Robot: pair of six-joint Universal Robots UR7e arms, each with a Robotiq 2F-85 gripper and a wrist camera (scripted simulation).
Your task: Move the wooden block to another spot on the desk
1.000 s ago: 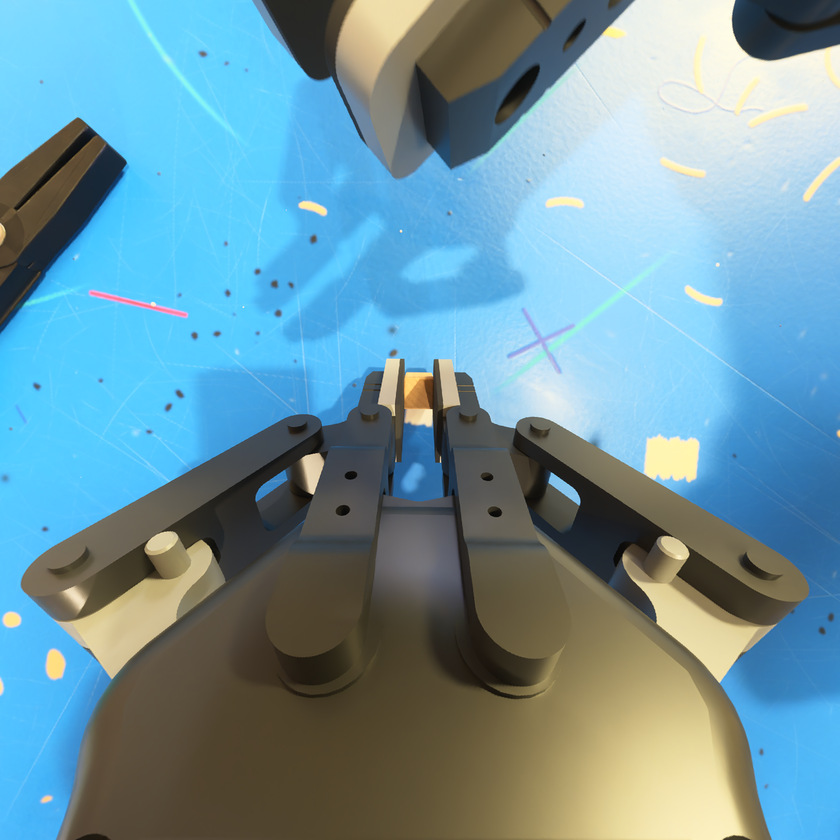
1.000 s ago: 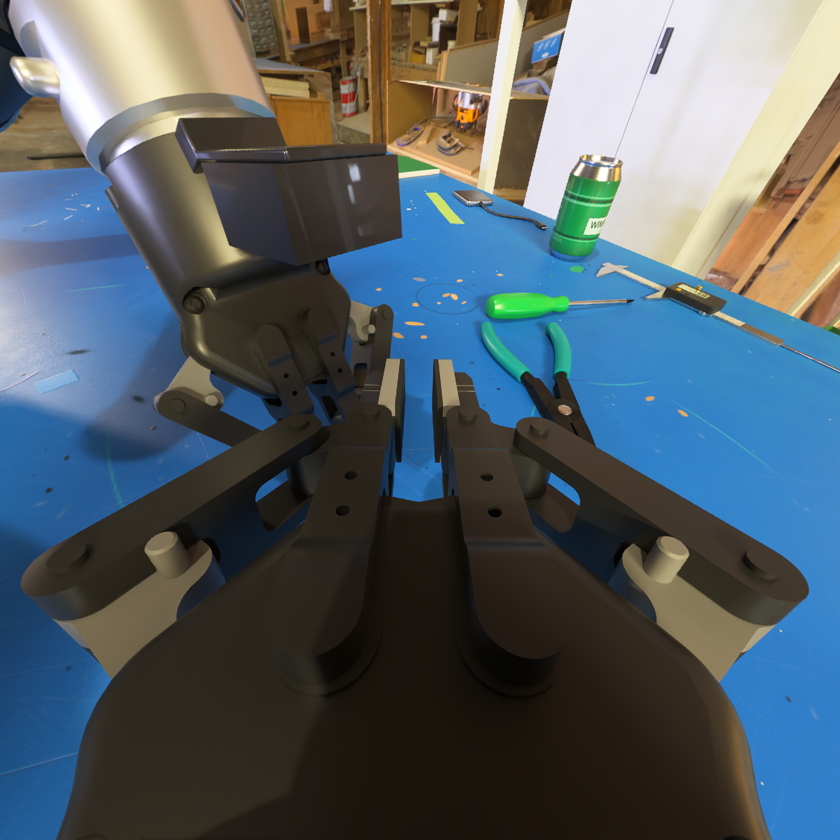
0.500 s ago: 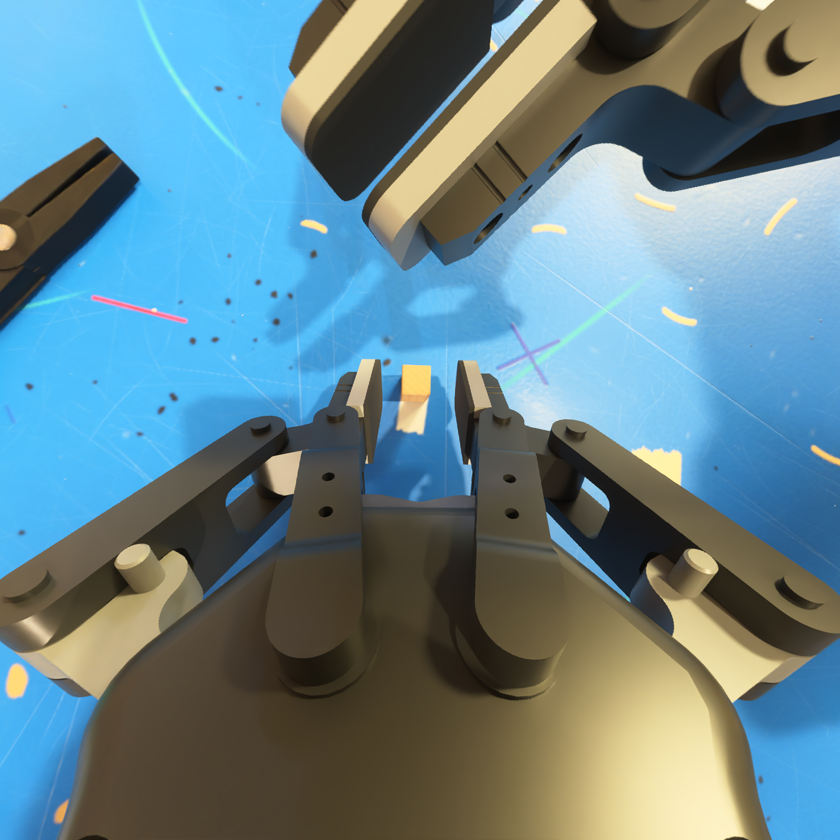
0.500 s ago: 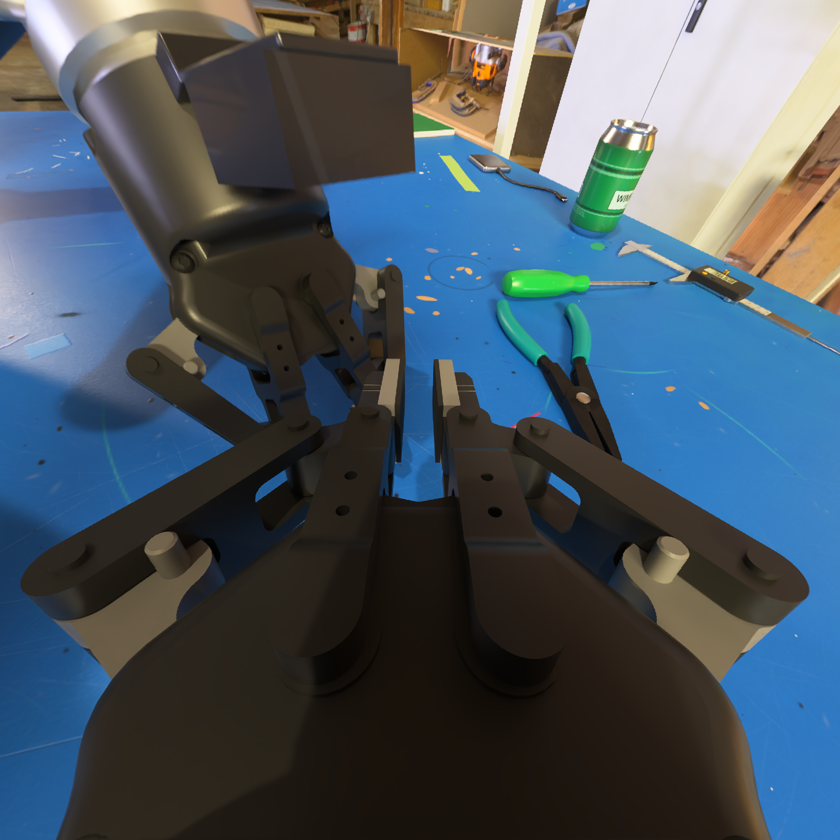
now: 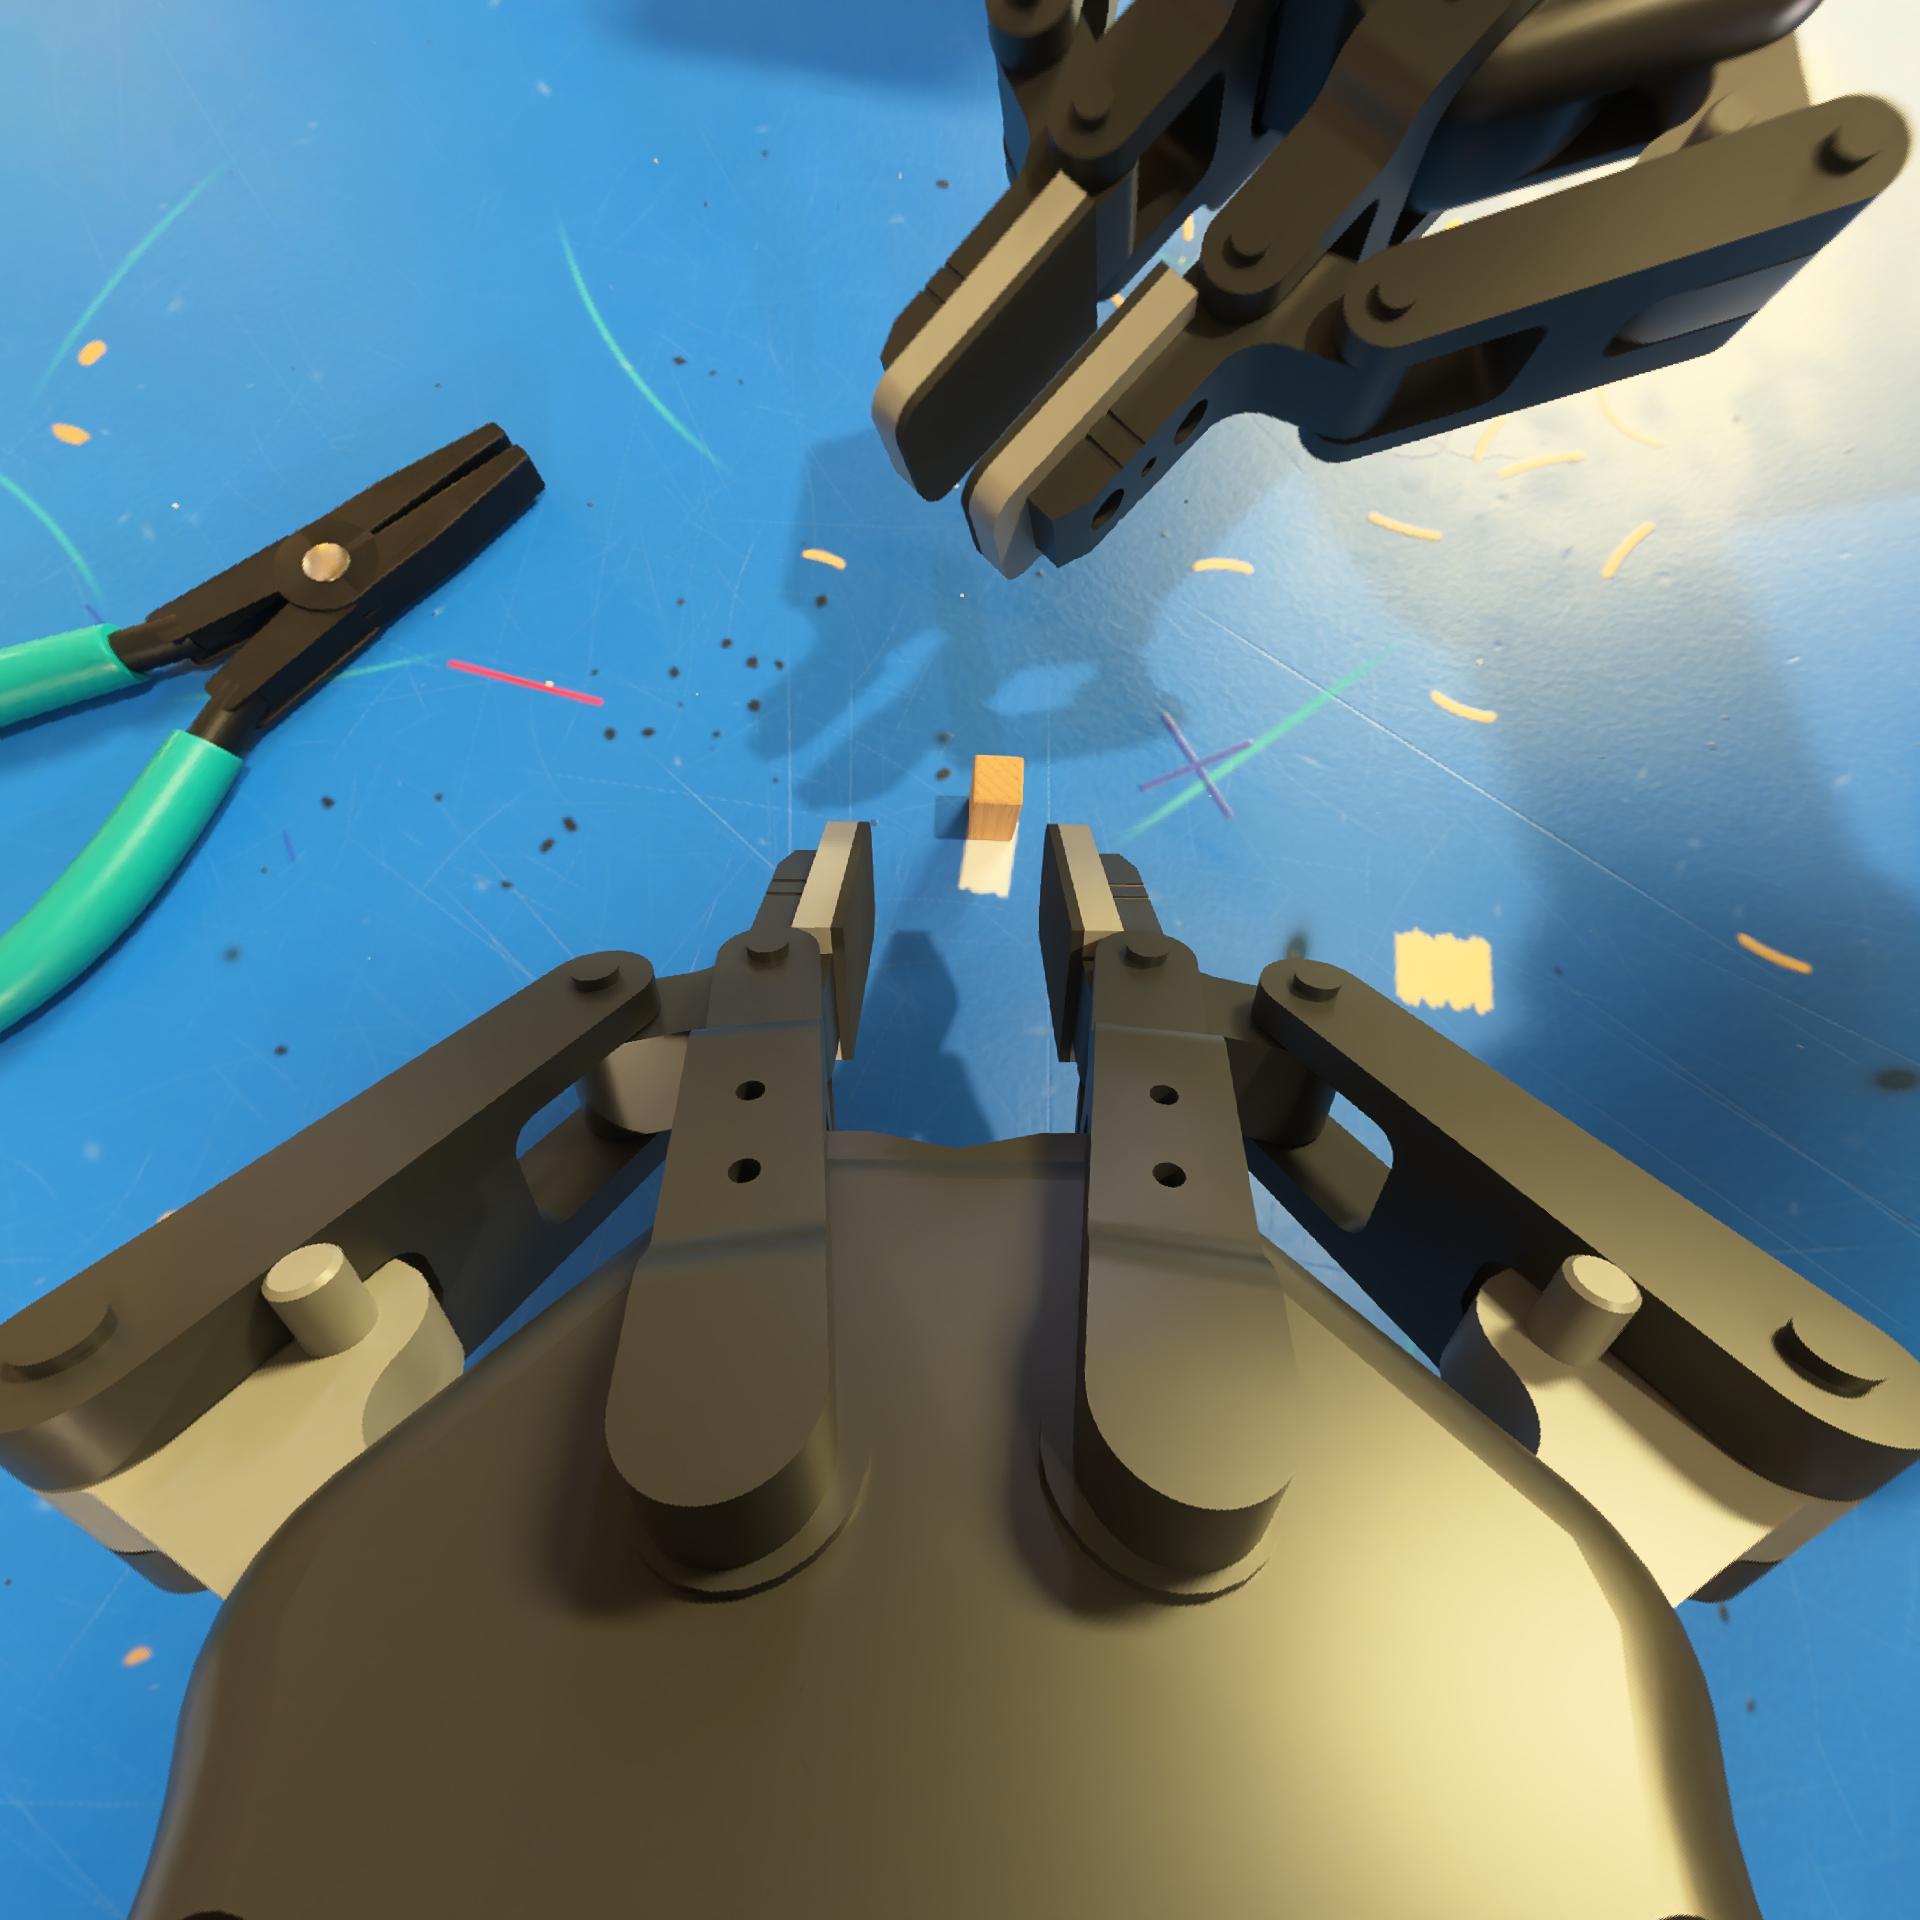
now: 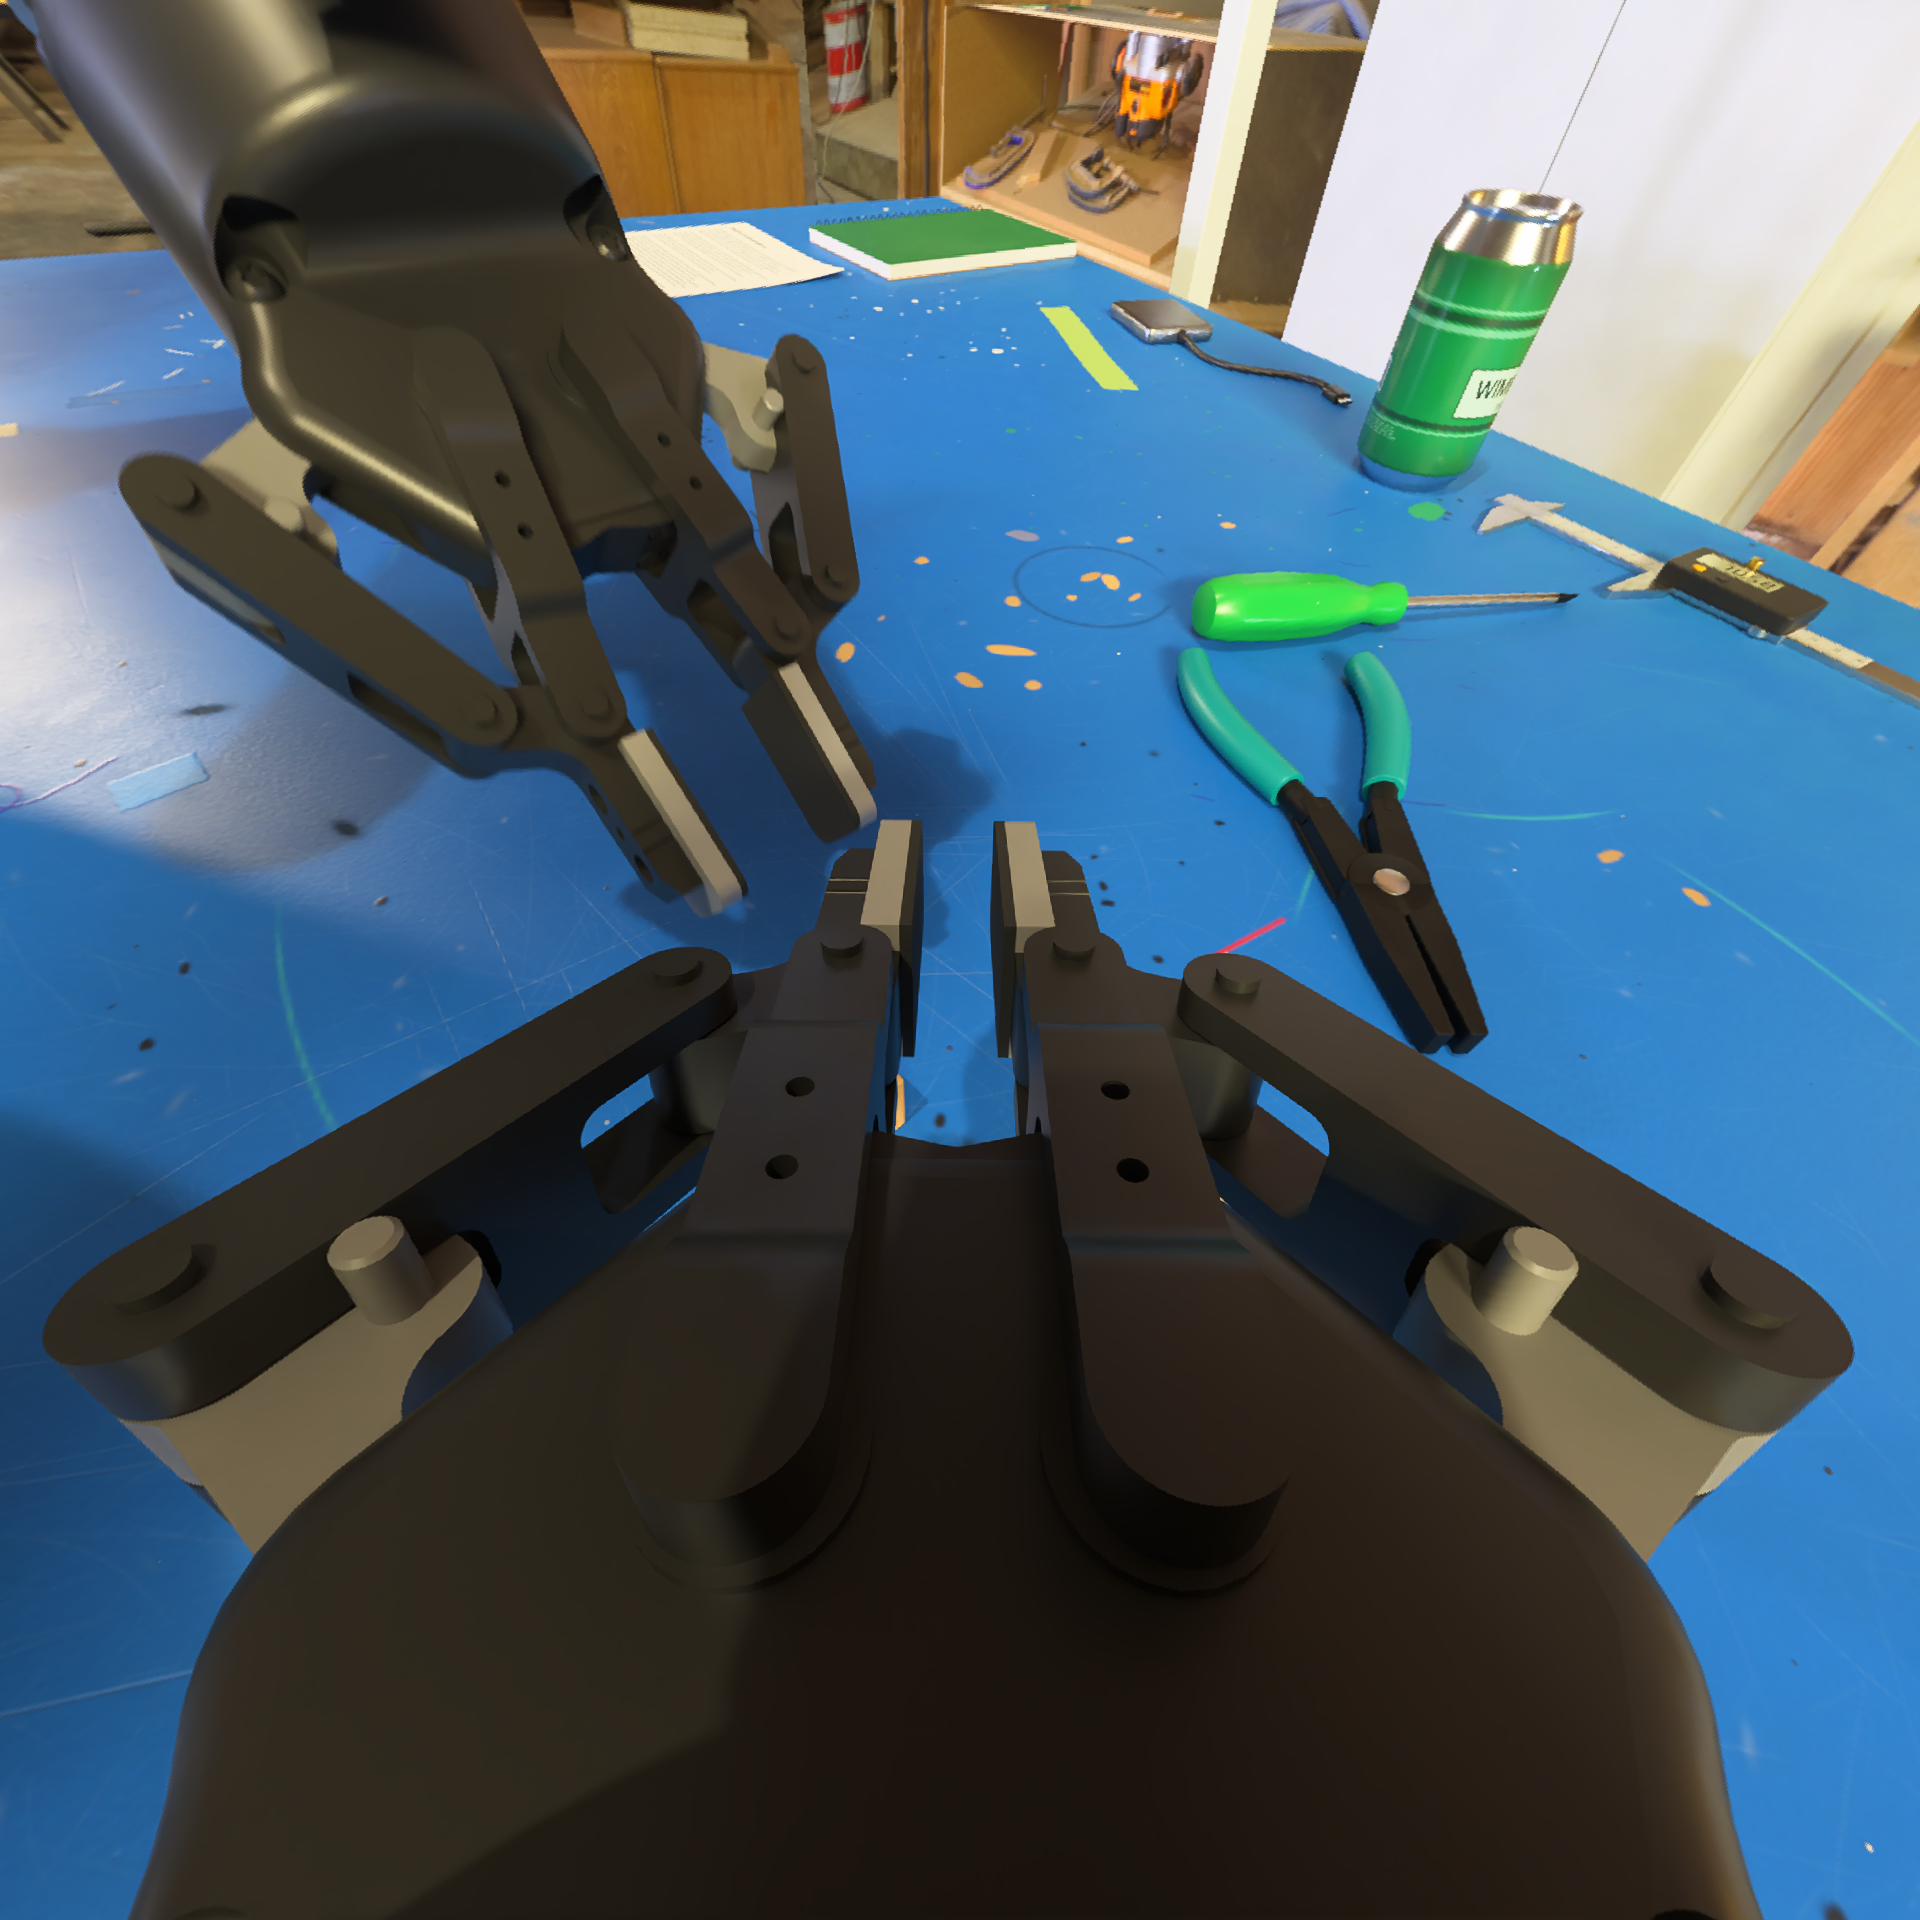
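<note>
The small wooden block (image 5: 997, 795) stands upright on the blue desk (image 5: 416, 260), free of both grippers. My left gripper (image 5: 956, 836) is open and empty, with its fingertips above the block and a little short of it. In the right wrist view it (image 6: 769, 847) hangs over the desk at left, tips pointing down. My right gripper (image 6: 958, 862) is empty, its jaws only a narrow gap apart. In the left wrist view it (image 5: 971, 514) hovers beyond the block at upper right. I cannot pick out the block for certain in the right wrist view.
Green-handled pliers (image 5: 312, 582) lie left of the block in the left wrist view, but at right in the right wrist view (image 6: 1371, 831). A green screwdriver (image 6: 1288, 605), a green can (image 6: 1465, 343), a caliper (image 6: 1735, 597), a phone (image 6: 1158, 317), a green notebook (image 6: 945, 241) and a paper sheet (image 6: 727, 255) lie farther off.
My left gripper opened and let go of the block, then drew up and back. The block stays on the desk. My right gripper moved forward, its jaws unchanged.
</note>
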